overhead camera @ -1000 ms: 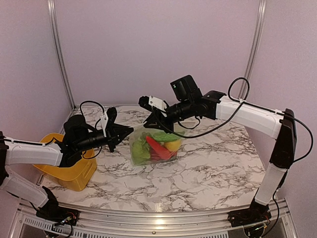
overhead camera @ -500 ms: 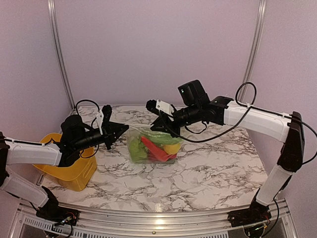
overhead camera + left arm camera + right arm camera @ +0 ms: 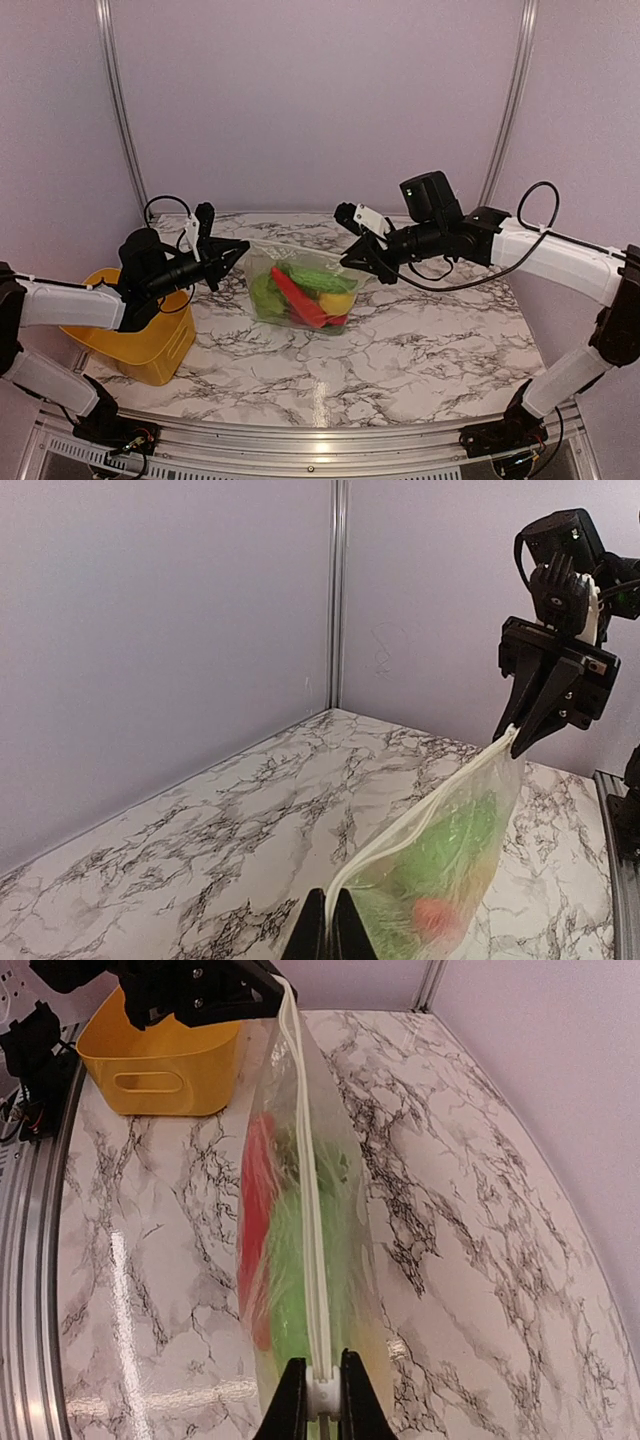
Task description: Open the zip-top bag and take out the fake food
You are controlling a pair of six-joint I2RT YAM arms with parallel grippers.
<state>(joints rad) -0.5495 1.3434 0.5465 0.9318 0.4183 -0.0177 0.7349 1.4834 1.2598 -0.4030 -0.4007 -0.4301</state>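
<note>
The clear zip-top bag (image 3: 300,290) hangs stretched between both grippers over the table. Red, green and yellow fake food (image 3: 300,292) lies inside it. My left gripper (image 3: 234,252) is shut on the bag's left top corner; its jaws pinch the zip edge in the left wrist view (image 3: 330,932). My right gripper (image 3: 365,262) is shut on the white zip slider (image 3: 322,1398) at the bag's right end. The white zip strip (image 3: 305,1170) runs straight between the two grippers. The bag (image 3: 450,860) and the right gripper (image 3: 545,695) show in the left wrist view.
A yellow plastic basket (image 3: 150,345) stands on the marble table at the left, under my left arm; it also shows in the right wrist view (image 3: 160,1055). Purple walls with metal posts close the back and sides.
My right gripper has moved right with the slider, and my left gripper has drawn left. The bag's top edge is now stretched much longer between them.
</note>
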